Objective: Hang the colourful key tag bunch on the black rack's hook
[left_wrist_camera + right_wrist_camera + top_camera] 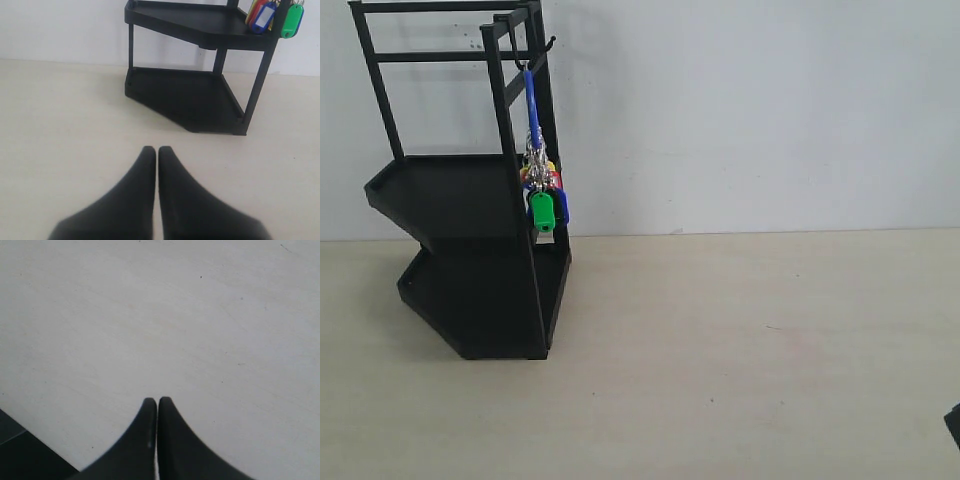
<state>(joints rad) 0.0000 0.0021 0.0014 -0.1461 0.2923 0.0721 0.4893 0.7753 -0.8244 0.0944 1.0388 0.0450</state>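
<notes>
The colourful key tag bunch (542, 195) hangs by its blue loop from the hook (524, 66) on the upper frame of the black rack (470, 250), at the left of the exterior view. In the left wrist view the rack (195, 95) stands ahead, and the bunch (274, 17) dangles at its upper corner. My left gripper (150, 149) is shut and empty, well short of the rack. My right gripper (157, 400) is also shut and empty, over bare table. Only a dark bit of the right arm (953, 425) shows at the exterior view's right edge.
The pale table (740, 360) stretches right of the rack, with a white wall (740, 110) behind. In the right wrist view the table edge (30, 432) runs diagonally, with dark floor beyond.
</notes>
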